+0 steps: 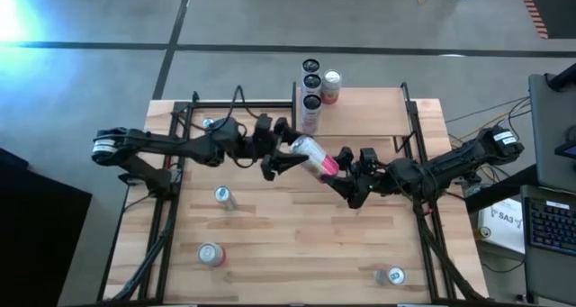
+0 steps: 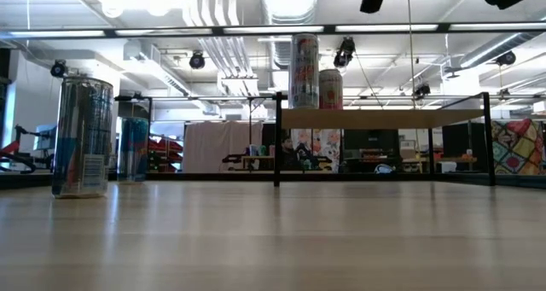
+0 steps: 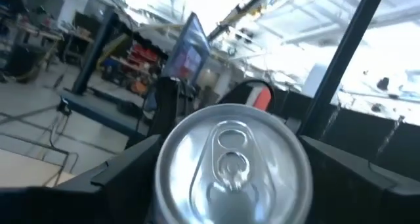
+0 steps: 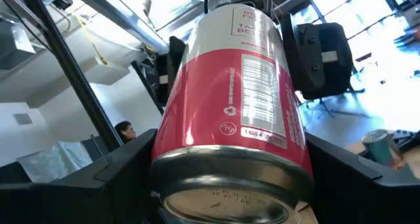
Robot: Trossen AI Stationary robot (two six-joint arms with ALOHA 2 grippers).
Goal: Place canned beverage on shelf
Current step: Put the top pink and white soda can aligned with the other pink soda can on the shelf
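Above the table's middle, a pink-and-white can (image 1: 312, 156) lies tilted, both grippers' jaws clamping its ends.

Pink-white can (image 1: 312, 154) tilted midair, shelf (image 1: 369, 113) beyond

Bright overhead glare — soft wrist-view blur

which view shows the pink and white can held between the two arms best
The right wrist view: the pink and white aluminium can fills it, label and base rim visible. The left wrist view shows only its silver top. The high view shows it small, tilted between both grippers. The low view misses it.
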